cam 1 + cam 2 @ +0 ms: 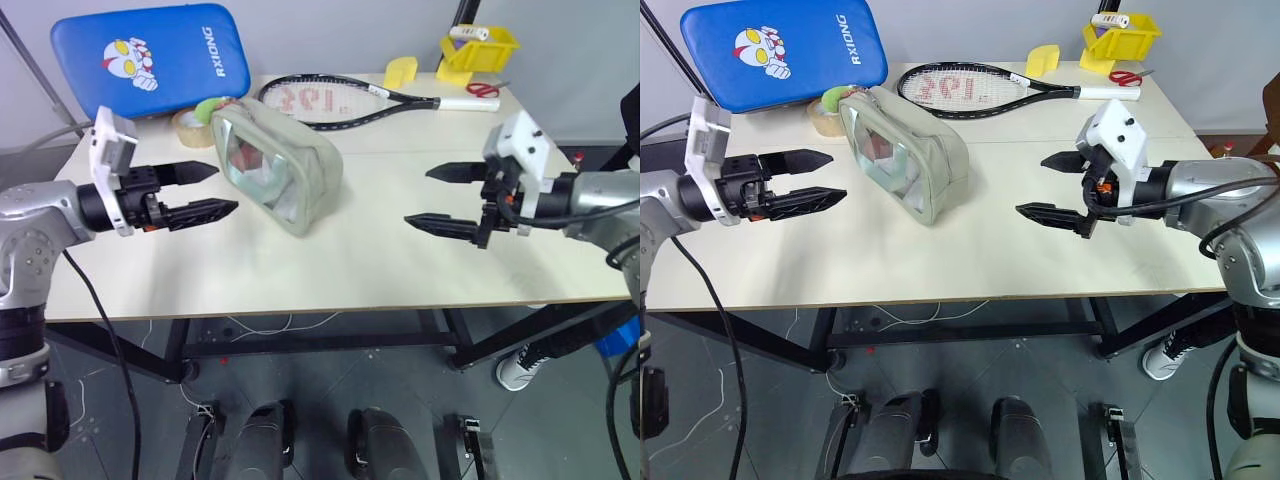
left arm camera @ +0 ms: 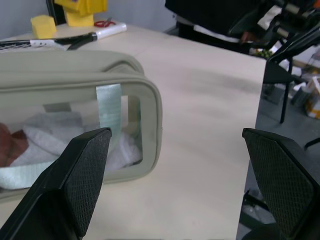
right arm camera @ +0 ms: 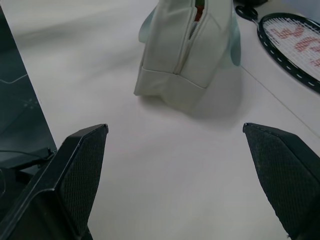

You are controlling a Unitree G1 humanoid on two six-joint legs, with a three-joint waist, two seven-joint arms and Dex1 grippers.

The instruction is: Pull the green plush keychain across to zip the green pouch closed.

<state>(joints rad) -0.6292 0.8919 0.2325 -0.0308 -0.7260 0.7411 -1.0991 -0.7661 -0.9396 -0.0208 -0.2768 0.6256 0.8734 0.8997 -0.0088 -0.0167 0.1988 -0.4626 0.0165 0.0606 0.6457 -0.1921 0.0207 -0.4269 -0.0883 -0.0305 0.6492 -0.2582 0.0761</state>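
Both grippers spread wide, holding nothing, hovering over the table (image 1: 380,270): left gripper (image 1: 205,190) just left of the pouch (image 1: 277,165), right gripper (image 1: 440,198) well to its right. Pouch lies mid-table, window toward left gripper. Keychain (image 1: 212,107) at pouch's far end, beside the tape roll (image 1: 190,126).
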